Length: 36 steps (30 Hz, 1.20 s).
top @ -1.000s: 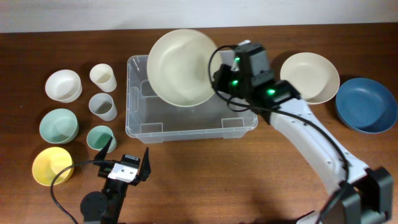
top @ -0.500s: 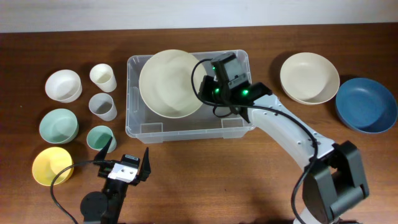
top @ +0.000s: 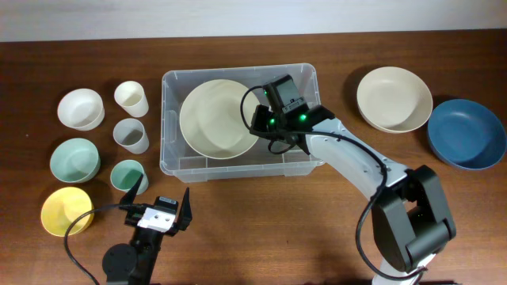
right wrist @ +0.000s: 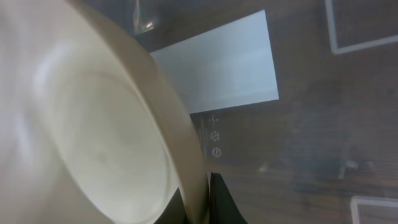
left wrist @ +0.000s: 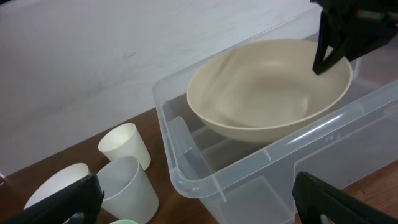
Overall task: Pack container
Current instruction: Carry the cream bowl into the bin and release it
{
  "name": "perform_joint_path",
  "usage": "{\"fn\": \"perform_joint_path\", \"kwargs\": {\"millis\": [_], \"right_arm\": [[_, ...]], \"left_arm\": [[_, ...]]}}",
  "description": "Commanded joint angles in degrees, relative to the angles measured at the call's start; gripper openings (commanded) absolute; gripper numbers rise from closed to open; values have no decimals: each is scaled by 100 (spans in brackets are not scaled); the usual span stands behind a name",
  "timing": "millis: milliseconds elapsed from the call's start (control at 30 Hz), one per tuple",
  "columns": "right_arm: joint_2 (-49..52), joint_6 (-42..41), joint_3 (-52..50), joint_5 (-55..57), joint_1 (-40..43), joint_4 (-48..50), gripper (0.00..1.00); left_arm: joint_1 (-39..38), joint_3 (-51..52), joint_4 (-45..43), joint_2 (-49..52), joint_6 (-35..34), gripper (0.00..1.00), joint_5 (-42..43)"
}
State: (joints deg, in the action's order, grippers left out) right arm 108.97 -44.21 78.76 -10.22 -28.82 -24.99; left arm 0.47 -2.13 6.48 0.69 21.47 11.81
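Now my right gripper (top: 257, 123), clenched on the rim of the cream bowl (top: 214, 119), holds it tilted inside the container (top: 238, 171); I judge it best to level, seat, then release; left gripper (top: 162, 191) gapes empty, near the container's front

We see the cream bowl (right wrist: 93, 124) cut off at the left and bottom edges, hiding part of the white label (right wrist: 224, 62) on the container (right wrist: 323, 149).
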Motion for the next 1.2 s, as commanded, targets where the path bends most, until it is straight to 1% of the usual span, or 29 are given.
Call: {"fn": "perform_joint_path", "kwargs": {"millis": [0,200,300,667,933,1000,1067,1100,1167], "right_arm": [[179,-138,85,-249,-48,39,5],[291,-138,85,-310,-48,57,6],[372,-162,85,-317,-55,57,10],[531,-179,85,-468,-52,63,11],[531,-175,85,-780,-59,208,12],[531,-175,85,-780,-57,203,16],[531,-173,85,-780,-57,186,25],[531,-173,85,-780,-57,179,33],[531,-173,85,-780,-57,164,44]], "left_arm": [[24,28,2,-35,50,99,26],[22,28,2,-35,50,99,26],[22,28,2,-35,50,99,26],[24,28,2,-35,50,99,26],[24,28,2,-35,50,99,26],[24,28,2,-35,50,99,26],[24,28,2,-35,50,99,26],[24,28,2,-35,50,99,26],[24,28,2,-35,50,99,26]]}}
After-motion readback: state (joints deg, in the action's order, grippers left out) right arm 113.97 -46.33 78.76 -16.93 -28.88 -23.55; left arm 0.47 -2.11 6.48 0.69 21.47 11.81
